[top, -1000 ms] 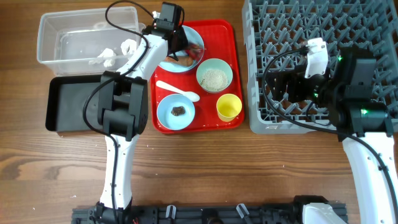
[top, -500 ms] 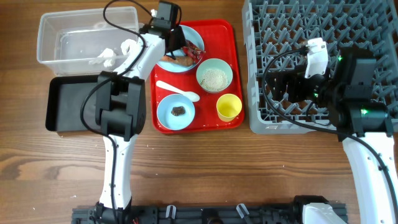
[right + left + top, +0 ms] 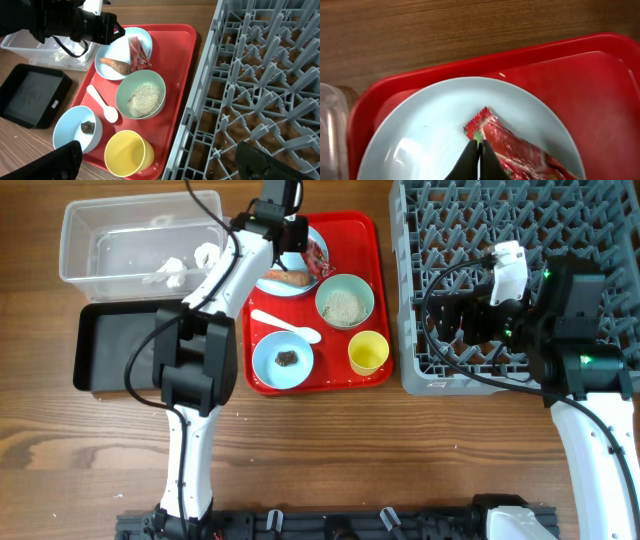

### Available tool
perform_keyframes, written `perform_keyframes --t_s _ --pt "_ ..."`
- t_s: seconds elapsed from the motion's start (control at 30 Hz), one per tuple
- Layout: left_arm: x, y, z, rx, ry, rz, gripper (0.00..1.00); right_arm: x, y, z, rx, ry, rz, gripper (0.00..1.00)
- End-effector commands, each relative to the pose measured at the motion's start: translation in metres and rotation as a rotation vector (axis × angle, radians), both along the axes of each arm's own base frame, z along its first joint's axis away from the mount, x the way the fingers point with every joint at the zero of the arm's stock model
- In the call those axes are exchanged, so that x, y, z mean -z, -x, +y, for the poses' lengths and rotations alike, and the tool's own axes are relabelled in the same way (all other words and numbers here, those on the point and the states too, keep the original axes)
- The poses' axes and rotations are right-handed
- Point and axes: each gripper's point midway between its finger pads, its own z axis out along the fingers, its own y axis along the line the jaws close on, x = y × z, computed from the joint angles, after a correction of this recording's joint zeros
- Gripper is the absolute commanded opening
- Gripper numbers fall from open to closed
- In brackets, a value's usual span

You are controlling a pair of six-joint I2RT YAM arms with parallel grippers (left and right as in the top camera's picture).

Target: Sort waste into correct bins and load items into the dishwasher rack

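Note:
My left gripper (image 3: pixel 479 145) is shut on nothing, above the end of the red-and-white wrapper (image 3: pixel 515 147), over the pale blue plate (image 3: pixel 430 125). From overhead the wrapper (image 3: pixel 318 256) stretches along the plate's right side, and the orange carrot piece (image 3: pixel 285 277) lies on the plate in front of it. On the red tray (image 3: pixel 360 230) stand a bowl of rice (image 3: pixel 345 302), a bowl with a dark scrap (image 3: pixel 287 358), the yellow cup (image 3: pixel 368 352) and the white spoon (image 3: pixel 285 326). My right gripper (image 3: pixel 162 165) hangs open and empty over the left edge of the grey dishwasher rack (image 3: pixel 520 240).
The clear tub (image 3: pixel 100 235) at the back left holds crumpled white tissue (image 3: pixel 185 265). The black tray (image 3: pixel 110 360) lies just in front of it. The left arm's black cable loops over the tub's right end.
The left gripper, still shut, has risen over the plate and shifted a little towards the table's far edge. The wrapper now lies longer and straighter. The right arm has not moved.

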Motion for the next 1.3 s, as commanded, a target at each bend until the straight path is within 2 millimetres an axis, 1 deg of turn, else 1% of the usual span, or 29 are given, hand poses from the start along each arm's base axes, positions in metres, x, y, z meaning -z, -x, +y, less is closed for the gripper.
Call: perform_keyframes --t_s 0.0,0.13,0.17,0.2,0.23,0.27,0.3,0.33,0.37,0.4,0.47,0.5,0.6,0.77,0.87,1.0,1.1,1.23,1.27 --pt "-0.023 -0.003 0.016 0.002 -0.081 -0.045 0.04 -0.008 -0.002 0.004 -0.011 -0.017 -0.009 0.99" --pt "-0.031 -0.003 0.024 -0.069 -0.036 -0.043 0.04 -0.007 -0.002 0.004 -0.011 -0.017 -0.01 0.99" --pt "-0.032 -0.002 0.022 -0.072 -0.006 -0.039 0.04 -0.008 -0.002 0.004 -0.011 -0.017 -0.01 0.99" --pt "-0.032 -0.001 0.015 -0.045 0.029 -0.029 0.04 -0.008 -0.002 0.004 -0.011 -0.017 -0.01 0.99" --pt "-0.032 0.001 0.005 -0.01 0.07 -0.018 0.07 -0.008 -0.002 0.004 -0.011 -0.017 -0.011 0.99" --pt "-0.031 0.005 -0.006 0.03 0.115 -0.002 0.17 -0.008 -0.002 0.004 -0.011 -0.017 -0.01 0.99" --pt "-0.031 0.007 -0.015 0.06 0.146 0.01 0.38 -0.008 -0.002 0.004 -0.011 -0.017 -0.011 0.99" --pt "-0.027 0.012 -0.027 0.099 0.183 0.031 0.5 -0.008 -0.002 0.004 -0.011 -0.017 -0.011 0.99" --pt "-0.026 0.015 -0.033 0.115 0.195 0.039 0.63 -0.008 -0.002 0.004 -0.011 -0.017 -0.011 0.99" --pt "-0.016 0.019 -0.045 0.127 0.201 0.059 0.76 -0.008 -0.002 0.004 -0.011 -0.017 -0.01 0.99" --pt "-0.005 0.024 -0.054 0.135 0.189 0.077 0.83 -0.008 -0.002 0.004 -0.011 -0.017 -0.01 0.99" --pt "0.0 0.024 -0.056 0.121 0.175 0.082 0.85 -0.008 -0.002 0.004 -0.011 -0.017 -0.01 0.99" --pt "0.013 0.023 -0.049 0.033 0.132 0.09 0.85 -0.008 -0.002 0.004 -0.006 -0.022 -0.006 0.99" --pt "0.025 0.021 -0.044 -0.064 0.17 0.108 0.85 -0.008 -0.002 0.004 0.0 -0.029 -0.001 0.99" --pt "0.038 0.021 -0.043 -0.089 0.178 0.128 0.84 -0.008 -0.002 0.004 0.0 -0.029 -0.001 0.99" --pt "0.046 0.022 -0.042 -0.097 0.172 0.139 0.8 -0.008 -0.002 0.004 0.0 -0.029 -0.001 0.99" --pt "0.05 0.019 -0.033 -0.166 0.158 0.128 0.8 -0.008 -0.002 0.004 0.0 -0.029 -0.002 0.99" --pt "0.062 0.019 -0.03 -0.172 0.15 0.142 0.8 -0.008 -0.002 0.004 0.0 -0.029 -0.002 0.99" --pt "0.068 0.019 -0.03 -0.173 0.147 0.148 0.8 -0.008 -0.002 0.004 0.0 -0.029 -0.003 0.99"
